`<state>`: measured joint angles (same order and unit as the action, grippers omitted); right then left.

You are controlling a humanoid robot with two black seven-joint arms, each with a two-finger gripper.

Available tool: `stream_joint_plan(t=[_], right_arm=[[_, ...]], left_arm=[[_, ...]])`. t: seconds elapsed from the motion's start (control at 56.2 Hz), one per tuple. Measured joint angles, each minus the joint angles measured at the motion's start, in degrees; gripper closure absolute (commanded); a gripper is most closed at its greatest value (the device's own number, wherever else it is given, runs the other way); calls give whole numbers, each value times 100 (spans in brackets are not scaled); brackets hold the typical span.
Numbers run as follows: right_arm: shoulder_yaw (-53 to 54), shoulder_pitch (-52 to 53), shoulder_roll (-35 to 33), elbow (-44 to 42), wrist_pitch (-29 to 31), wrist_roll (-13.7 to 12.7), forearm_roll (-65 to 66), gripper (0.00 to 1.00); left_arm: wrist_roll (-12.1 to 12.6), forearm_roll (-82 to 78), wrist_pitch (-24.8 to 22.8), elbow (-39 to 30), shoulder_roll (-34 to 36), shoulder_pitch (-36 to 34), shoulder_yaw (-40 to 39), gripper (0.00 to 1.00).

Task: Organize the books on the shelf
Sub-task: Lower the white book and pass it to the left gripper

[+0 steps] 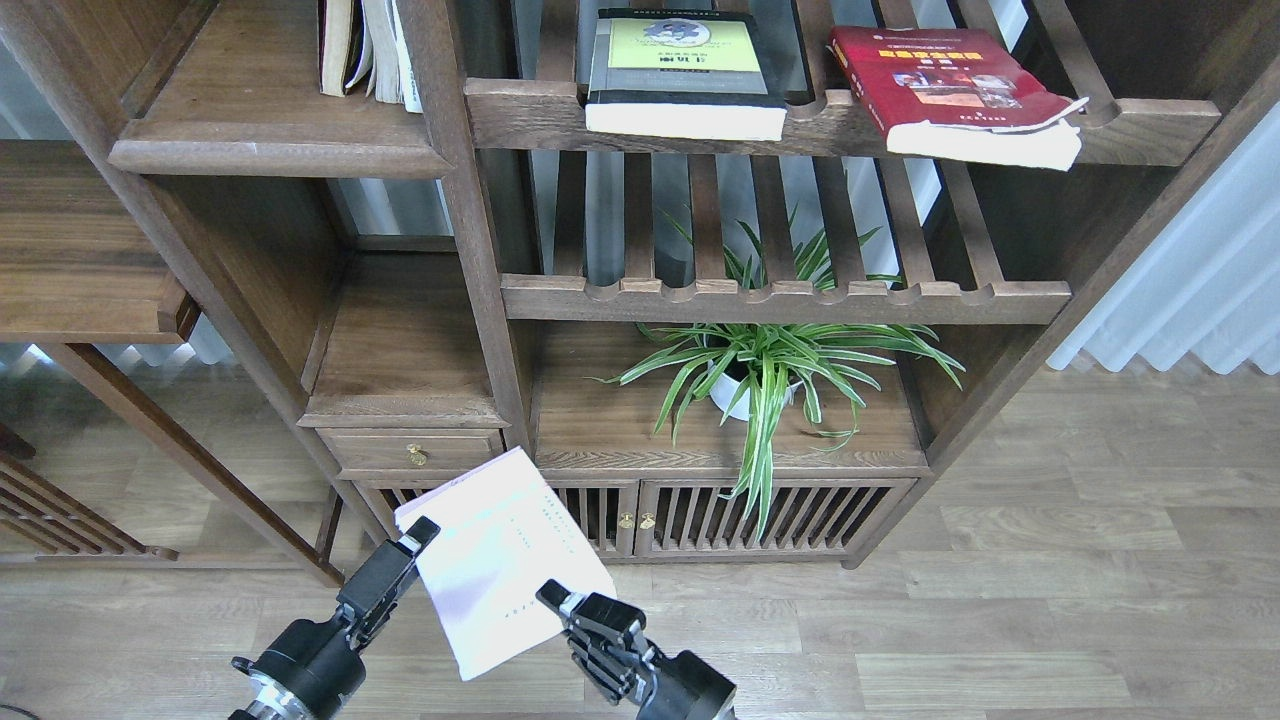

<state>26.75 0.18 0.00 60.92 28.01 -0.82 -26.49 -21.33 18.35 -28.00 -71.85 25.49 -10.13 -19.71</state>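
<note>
The pale lavender-white book (500, 560) hangs tilted in the air in front of the low cabinet, held at its lower right edge by my right gripper (560, 603). My left gripper (412, 540) is at the book's left edge; its fingers cannot be told apart. The black-grey book with the yellow-cream panel (685, 70) and the red book (950, 90) lie flat on the top slatted rack. The shelf (270, 150), a solid dark-brown board with a rounded front edge, is at the upper left, with a few books (365, 50) standing upright at its right end.
A potted spider plant (760, 370) stands on the cabinet top under a second slatted rack (780, 298). A small drawer (415, 452) and slatted cabinet doors (770, 515) are behind the held book. A white curtain (1190, 290) hangs at right. Wood floor lies below.
</note>
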Motion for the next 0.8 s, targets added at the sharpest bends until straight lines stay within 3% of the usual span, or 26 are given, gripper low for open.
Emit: stream_joint_plan(t=[0.392,0.623,0.73,0.748,0.801], right_arm=[[33,-10,0,33,0,8,-3,96],[-15,-93,0,34,0,-10,30,96],[-18,-132,0,36,0,-12,64,96],[-18,-163,0,37,0,-12,91,96],[-18,-177,0,37,0,-12,105,96]], left_arm=[[0,24,0,48,-36,-95,234,2],[-55,28,0,85,-49,-218,242,22],[-98,26,0,90,-48,-273,251,37],[-109,16,0,92,-45,-288,256,47],[-115,10,0,93,-43,-293,257,56]])
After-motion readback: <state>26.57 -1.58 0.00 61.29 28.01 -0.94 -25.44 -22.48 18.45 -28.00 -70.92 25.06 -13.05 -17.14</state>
